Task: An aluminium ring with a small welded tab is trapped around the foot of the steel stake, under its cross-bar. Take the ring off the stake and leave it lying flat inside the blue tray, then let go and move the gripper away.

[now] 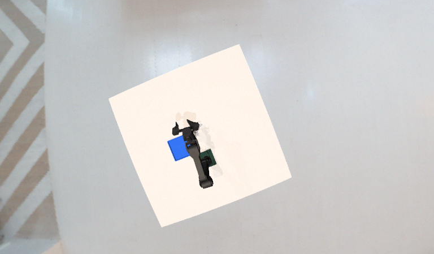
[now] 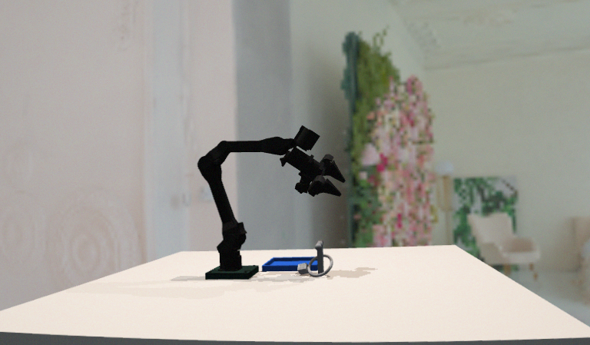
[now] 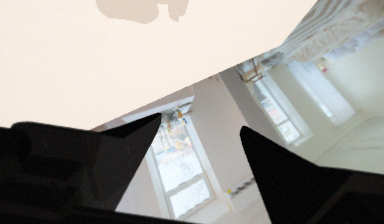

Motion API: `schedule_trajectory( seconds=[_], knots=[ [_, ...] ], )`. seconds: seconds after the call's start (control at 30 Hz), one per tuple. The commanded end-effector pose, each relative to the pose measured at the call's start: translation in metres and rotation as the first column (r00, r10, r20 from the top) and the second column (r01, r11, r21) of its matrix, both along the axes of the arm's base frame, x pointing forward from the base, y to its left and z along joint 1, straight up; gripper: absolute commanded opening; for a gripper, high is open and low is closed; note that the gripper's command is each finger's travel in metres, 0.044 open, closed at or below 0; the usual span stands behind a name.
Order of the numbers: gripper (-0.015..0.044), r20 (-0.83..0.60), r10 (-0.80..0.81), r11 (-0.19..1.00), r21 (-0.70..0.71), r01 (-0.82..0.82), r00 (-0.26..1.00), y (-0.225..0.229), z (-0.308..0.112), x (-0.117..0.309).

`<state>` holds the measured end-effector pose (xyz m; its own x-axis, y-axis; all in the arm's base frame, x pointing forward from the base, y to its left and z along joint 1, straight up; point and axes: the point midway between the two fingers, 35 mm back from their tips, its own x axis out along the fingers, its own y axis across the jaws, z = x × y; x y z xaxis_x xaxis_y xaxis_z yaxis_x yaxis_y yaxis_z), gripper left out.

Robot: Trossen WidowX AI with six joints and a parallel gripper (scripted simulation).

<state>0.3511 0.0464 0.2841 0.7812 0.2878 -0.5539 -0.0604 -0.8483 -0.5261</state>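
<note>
The grey ring (image 2: 332, 263) looks steeply tilted around the foot of the steel stake (image 2: 319, 254) in the exterior view. Its blocky tab (image 2: 302, 268) points toward the arm's base. The top of the stake with its cross-bar is seen nearly end-on. In the top view the gripper mostly hides stake and ring. The blue tray (image 1: 177, 149) (image 2: 289, 268) is behind the stake in the exterior view, with no ring seen in it; the arm covers part of it from above. My gripper (image 1: 181, 121) (image 2: 342, 188) (image 3: 201, 123) is open and empty, high above the table, tilted forward and down.
The arm's dark green base (image 1: 212, 161) (image 2: 231, 273) stands beside the tray. The pale square table (image 1: 239, 110) (image 2: 369, 306) (image 3: 60, 64) ends beyond the fingers in the wrist view. The gripper's shadow lies on it.
</note>
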Motion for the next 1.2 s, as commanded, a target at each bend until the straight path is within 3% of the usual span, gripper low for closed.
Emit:
schedule_trajectory(
  seconds=[0.0, 0.23, 0.73, 1.17],
  knots=[
    [0.0374, 0.0, 0.0, 1.0, 0.0, 0.0, 1.0, 0.0, 0.0, 0.0],
    [0.02, -0.051, -0.074, 0.993, 0.085, 0.078, 0.996, 0.001, -0.008, -0.005],
    [0.02, -0.178, -0.225, 0.932, 0.246, 0.265, 0.958, -0.002, -0.026, -0.014],
    [0.02, -0.338, -0.363, 0.786, 0.39, 0.481, 0.868, -0.004, -0.046, -0.026]
  ],
)
